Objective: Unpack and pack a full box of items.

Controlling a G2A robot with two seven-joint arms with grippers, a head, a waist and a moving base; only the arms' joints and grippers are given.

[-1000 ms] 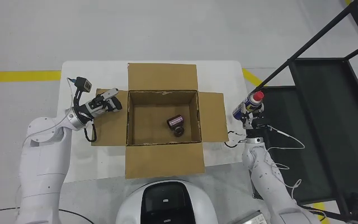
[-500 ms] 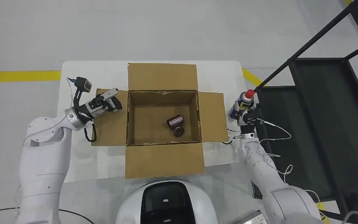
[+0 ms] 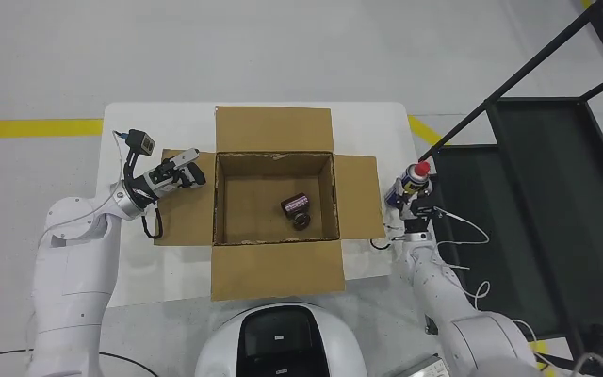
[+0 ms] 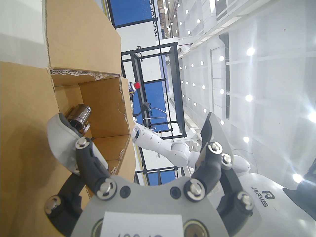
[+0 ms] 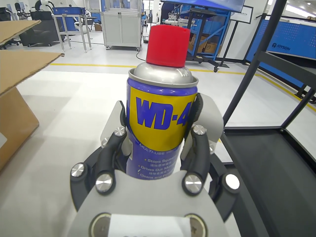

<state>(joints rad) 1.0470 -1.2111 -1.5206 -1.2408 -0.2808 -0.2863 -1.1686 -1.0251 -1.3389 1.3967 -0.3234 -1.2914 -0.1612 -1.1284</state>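
Note:
An open cardboard box [image 3: 273, 247] sits mid-table with its four flaps spread out. Inside it, near the right wall, lie a dark cylinder [image 3: 297, 204] and a small round part [image 3: 301, 222]; the left wrist view shows a metal cylinder [image 4: 78, 114] in the box. My right gripper [image 5: 160, 117] is opening around a blue-and-yellow spray can [image 5: 161, 114] with a red cap, upright just right of the box's right flap [image 3: 360, 196]; the can [image 3: 411, 181] stands at the table's right edge. My left gripper [image 3: 191, 170] is open over the left flap, empty.
A black metal rack [image 3: 528, 198] stands just right of the table, close to the right arm. White table [image 3: 160, 122] surface lies free behind the box and at its left. A yellow floor line [image 3: 47, 126] runs behind.
The right gripper with the spray can has come down and moved slightly left, at the table's right edge. The left arm has not moved.

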